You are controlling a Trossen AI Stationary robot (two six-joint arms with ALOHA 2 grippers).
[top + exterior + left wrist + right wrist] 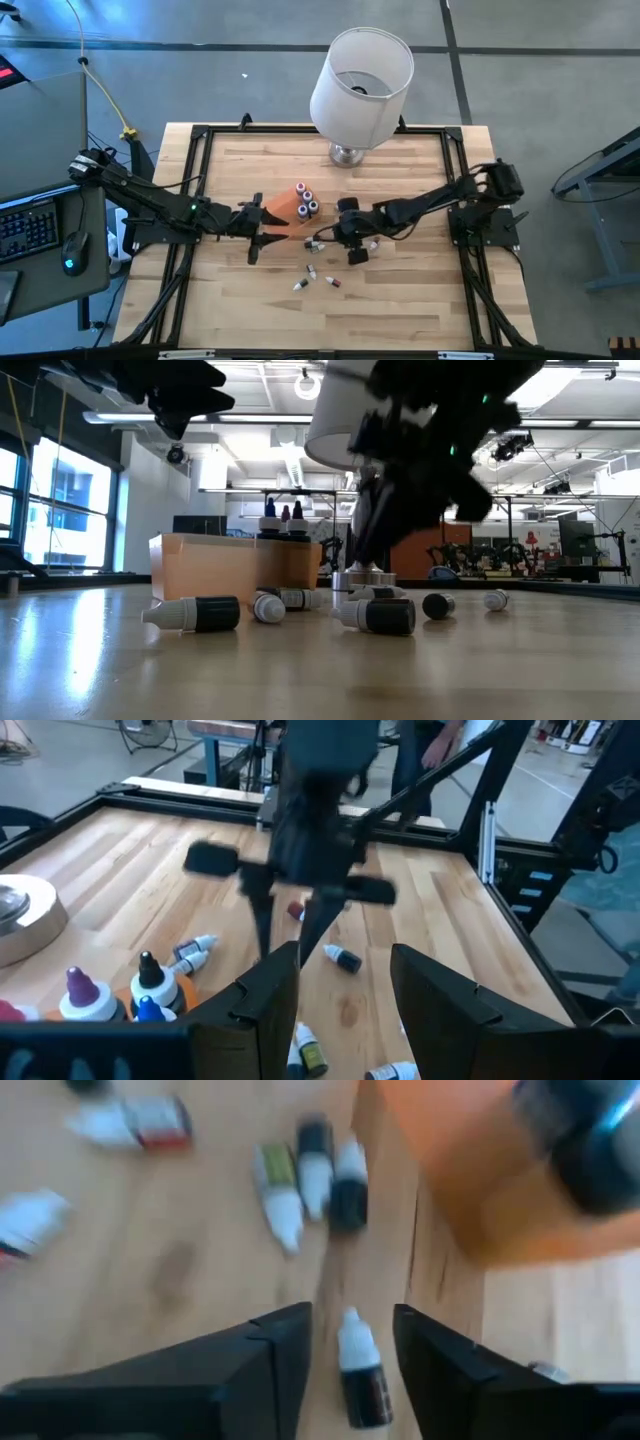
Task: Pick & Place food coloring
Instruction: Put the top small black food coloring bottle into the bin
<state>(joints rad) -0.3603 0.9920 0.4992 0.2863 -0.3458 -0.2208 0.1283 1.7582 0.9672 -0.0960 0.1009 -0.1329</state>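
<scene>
Several tiny food coloring bottles lie on their sides on the wooden table (240, 300), among them a cluster (305, 1180) and one dark-bodied bottle (361, 1372). A few more bottles (305, 198) stand upright in the orange tray (282, 208). My right gripper (352, 1335) is open and points down at the table. Its fingers stand on either side of the dark-bodied bottle without touching it. The right gripper also shows in the high view (333, 238). My left gripper (345, 982) is open and empty, above the table beside the tray's near side (260, 233).
A big white lamp (360, 85) stands on its metal base at the table's far side. Black frame rails (190, 170) run around the table. Loose bottles (312, 275) are scattered toward the near edge. A person (430, 745) stands beyond the table.
</scene>
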